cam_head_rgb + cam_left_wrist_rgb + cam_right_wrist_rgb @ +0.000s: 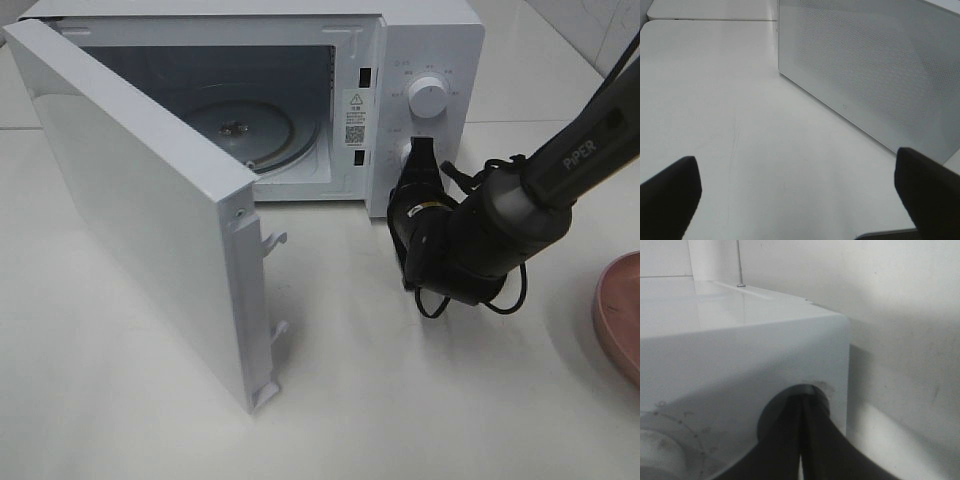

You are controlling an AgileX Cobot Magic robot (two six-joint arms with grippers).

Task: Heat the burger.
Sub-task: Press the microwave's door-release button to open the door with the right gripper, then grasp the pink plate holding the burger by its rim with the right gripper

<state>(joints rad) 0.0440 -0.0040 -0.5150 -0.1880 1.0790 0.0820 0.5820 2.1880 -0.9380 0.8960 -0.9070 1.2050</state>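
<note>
White plastic fills my right wrist view: my right gripper [802,440] has its fingers closed on the round knob [790,400] low on the control panel of the microwave [430,40], below the upper knob [430,95]. The door [130,200] stands wide open and the glass turntable [245,125] is bare. The burger is in none of my views; only the rim of a pink plate [620,310] shows at the far right of the high view. My left gripper [800,195] hangs wide open and empty near the door's outer face. As I judge it, drawing the tips off at an angle could catch the knob and drag the microwave; a careless left-arm sweep could knock the door shut.
</note>
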